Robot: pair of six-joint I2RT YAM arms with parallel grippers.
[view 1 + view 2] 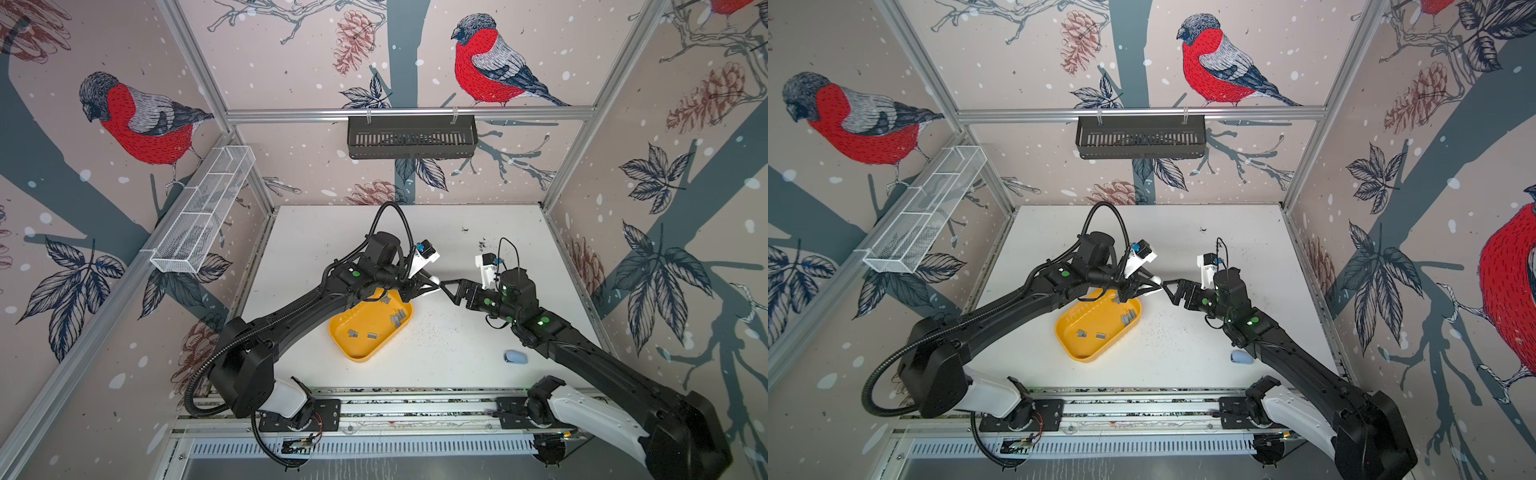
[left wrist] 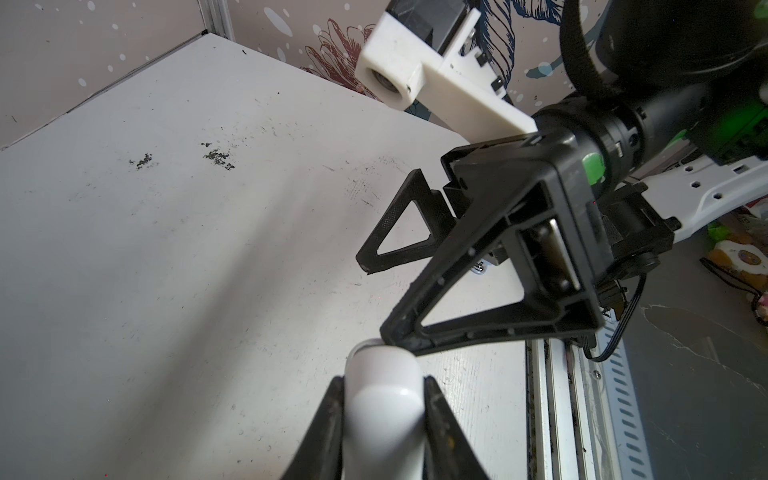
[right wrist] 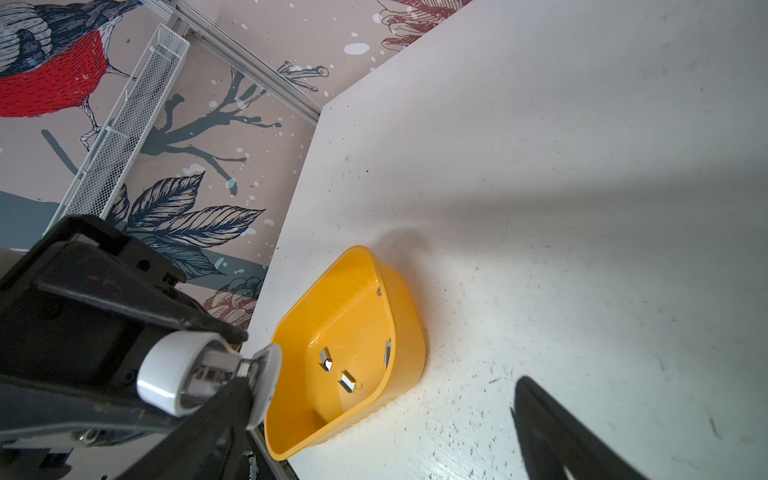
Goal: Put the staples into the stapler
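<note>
- The left claw (image 1: 422, 286) is closed part-way on the white stapler (image 2: 382, 411), gripping its body from both sides; it holds the stapler in the air above the far end of the yellow tray (image 1: 345, 345), nose pointing toward the other arm
- The right claw (image 1: 449, 293) is spread wide and holds nothing; in the left wrist view one of its fingertips (image 2: 399, 334) sits at the stapler's nose, touching or very nearly so; the other finger is well clear
- The staples (image 1: 397, 318) lie as several short grey strips loose on the tray floor, none lifted; I cannot tell whether the stapler's magazine is open, though the right wrist view shows bare metal between two white parts at its nose
- Judgement: the step in hand looks like prying or pulling the stapler open; loading has not begun
- Risk: a push from a single fingertip on that smooth, rounded shell could twist the stapler in the left claw's grip, or lever it out altogether; it would then drop into the tray and scatter the strips
- Risk: the two claws are almost touching; a small misjudged move could knock finger against finger
- Risk: the strips are tiny beside a finger and probably brittle; a wide claw closing on one may snap it, or flick it onto the surface (image 1: 457, 357), where dark specks are strewn
</note>
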